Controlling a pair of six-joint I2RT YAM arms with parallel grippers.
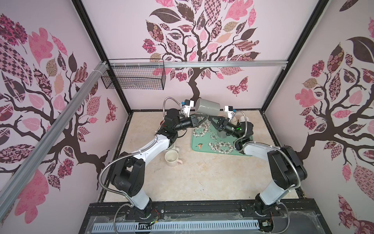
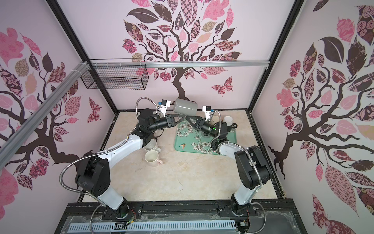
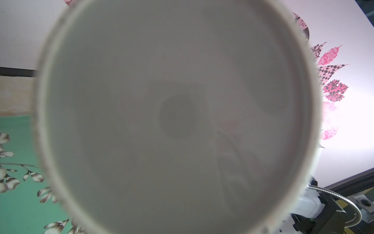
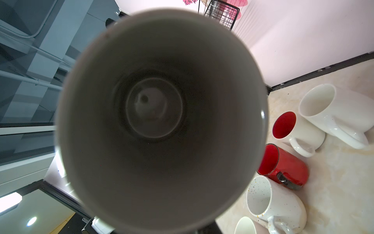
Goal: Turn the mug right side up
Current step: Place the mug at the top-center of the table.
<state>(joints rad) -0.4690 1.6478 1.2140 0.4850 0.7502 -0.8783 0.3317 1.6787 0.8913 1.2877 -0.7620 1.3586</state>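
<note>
Both top views look down from high at the front; wrist cameras crowd opposite ends of the mug point(image 1: 207, 107).

Grey mug point(image 1: 207, 107) fills both wrist views, base blurred in left one. I cannot see handle, nor where left gripper point(image 1: 204, 117) and right gripper point(image 1: 210, 119) touch beneath it. Cropped white mug point(image 4: 244, 225) cut by right wrist view's edge.

Mug point(image 1: 207, 107) hangs sideways above the tray's point(image 1: 206, 138) far edge, cups point(image 1: 171, 159) left of tray
</note>
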